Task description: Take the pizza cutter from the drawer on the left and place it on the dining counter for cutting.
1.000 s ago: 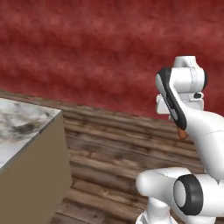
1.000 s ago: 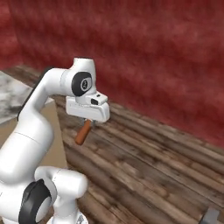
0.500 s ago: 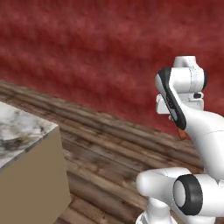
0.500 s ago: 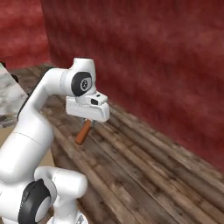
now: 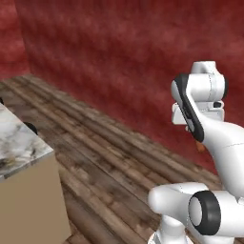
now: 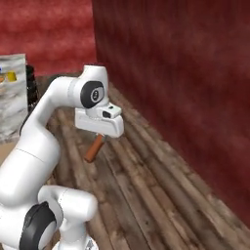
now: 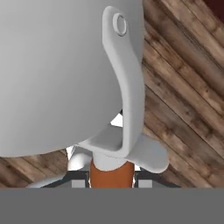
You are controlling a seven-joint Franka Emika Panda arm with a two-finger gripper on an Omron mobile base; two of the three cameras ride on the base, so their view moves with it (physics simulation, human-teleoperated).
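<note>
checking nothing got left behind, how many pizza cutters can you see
1: the pizza cutter hangs from the claw above the wood floor, handle pointing down. Others may be out of view.

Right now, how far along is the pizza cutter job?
Done: the pizza cutter is out of the drawer. The gripper is shut on its reddish-brown handle, and its grey blade looms large in the hand view. In hand: carrying it above the wooden floor beside the red wall. Left: setting it down on the dining counter; a marble-topped counter sits at the left.
</note>
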